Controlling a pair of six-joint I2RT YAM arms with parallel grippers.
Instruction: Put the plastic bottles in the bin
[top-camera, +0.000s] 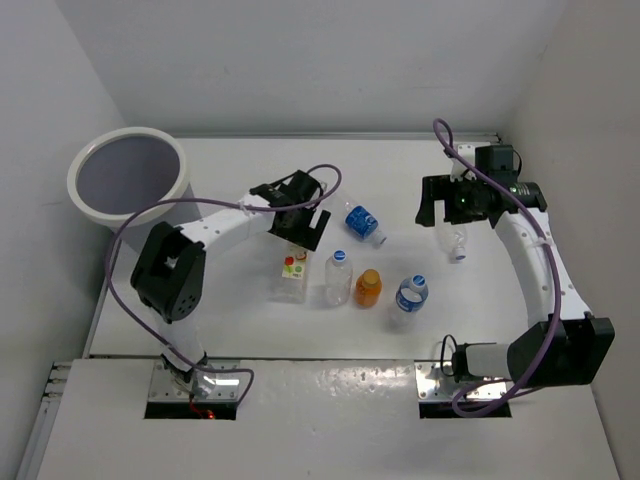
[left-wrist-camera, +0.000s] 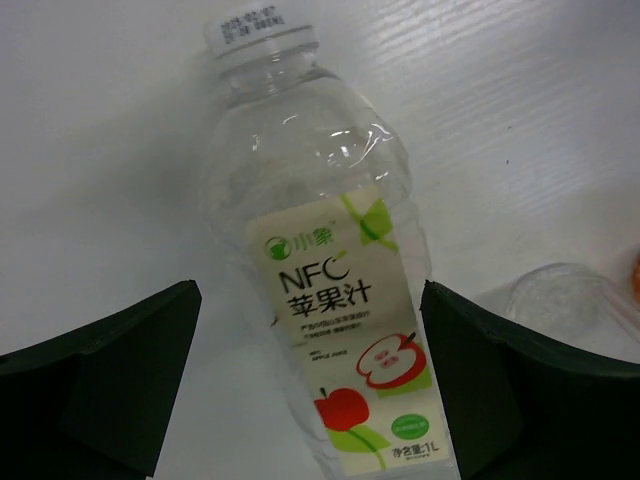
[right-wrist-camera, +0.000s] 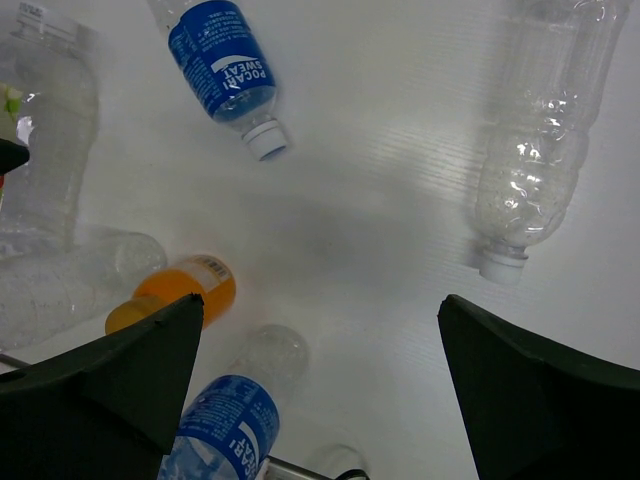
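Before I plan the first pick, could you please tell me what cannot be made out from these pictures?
Top view: part of the juice bottle lies under the left jaws, and part of the unlabelled clear bottle under the right jaws.
Left wrist view: the juice bottle's base is cut off by the bottom edge.
Right wrist view: the nearest blue-labelled bottle runs off the bottom edge.

Top view high behind arms (top-camera: 225, 222); wrist views close, downward (bottles (top-camera: 362, 222) shared).

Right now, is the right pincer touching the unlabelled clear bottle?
Apart. The right wrist view shows bare table between the open right pincer and the unlabelled clear bottle.
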